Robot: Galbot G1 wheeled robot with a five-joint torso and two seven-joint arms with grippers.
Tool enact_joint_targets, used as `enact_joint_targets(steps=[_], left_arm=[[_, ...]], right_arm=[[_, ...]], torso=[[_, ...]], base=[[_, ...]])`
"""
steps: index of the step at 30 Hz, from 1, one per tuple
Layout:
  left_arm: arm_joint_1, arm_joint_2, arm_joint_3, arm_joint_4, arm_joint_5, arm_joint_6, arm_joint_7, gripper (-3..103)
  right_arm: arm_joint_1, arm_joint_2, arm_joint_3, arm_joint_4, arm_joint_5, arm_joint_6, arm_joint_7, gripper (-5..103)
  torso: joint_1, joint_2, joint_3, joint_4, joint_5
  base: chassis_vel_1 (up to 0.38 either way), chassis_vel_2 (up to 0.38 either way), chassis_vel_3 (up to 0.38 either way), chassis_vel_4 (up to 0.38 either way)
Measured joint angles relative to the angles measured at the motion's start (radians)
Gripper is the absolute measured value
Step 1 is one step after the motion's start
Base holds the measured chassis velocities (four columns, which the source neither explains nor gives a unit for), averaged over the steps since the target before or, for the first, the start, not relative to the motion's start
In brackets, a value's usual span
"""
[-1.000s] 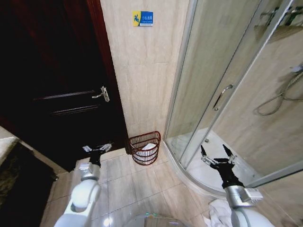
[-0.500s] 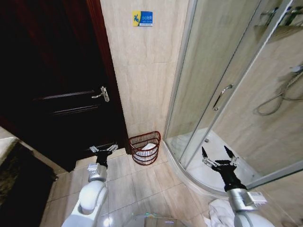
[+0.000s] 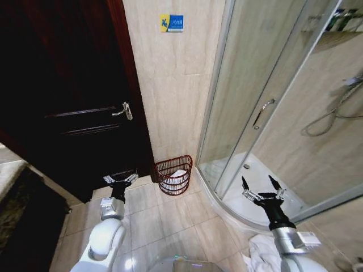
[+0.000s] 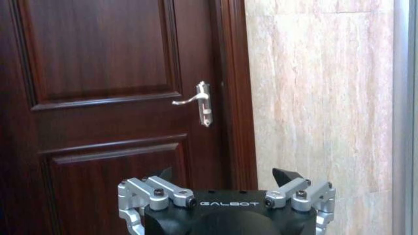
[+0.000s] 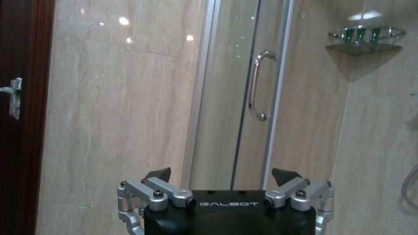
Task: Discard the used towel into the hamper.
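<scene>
The hamper (image 3: 174, 174), a small reddish-brown wire basket, stands on the floor against the tiled wall between the door and the shower. White towel cloth (image 3: 178, 175) lies inside it. My left gripper (image 3: 119, 179) hangs open and empty to the left of the hamper, in front of the door; in the left wrist view the left gripper (image 4: 225, 175) faces the door. My right gripper (image 3: 261, 187) is open and empty, held over the shower tray; in the right wrist view the right gripper (image 5: 222, 174) faces the shower door.
A dark wooden door (image 3: 74, 102) with a metal handle (image 3: 123, 110) is at the left. The glass shower enclosure (image 3: 266, 113) and its raised curved tray (image 3: 238, 198) are at the right. A crumpled white cloth (image 3: 260, 252) lies on the floor by my right arm. Tiled floor (image 3: 164, 218) lies ahead.
The head view has shifted slightly. My left gripper has drifted a little toward the hamper. Both grippers stay open and empty.
</scene>
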Motion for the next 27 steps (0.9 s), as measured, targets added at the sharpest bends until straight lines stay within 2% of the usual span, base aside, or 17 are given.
enact_joint_targets(steps=[27], left_arm=[[0.015, -0.005, 0.001, -0.013, 0.004, 0.002, -0.01, 100]], right_arm=[[-0.012, 0.0, 0.005, -0.001, 0.006, 0.026, 0.002, 100]], torso=[[0.0, 0.0, 0.0, 0.0, 0.0]], base=[[0.053, -0.051, -0.053, 0.049]])
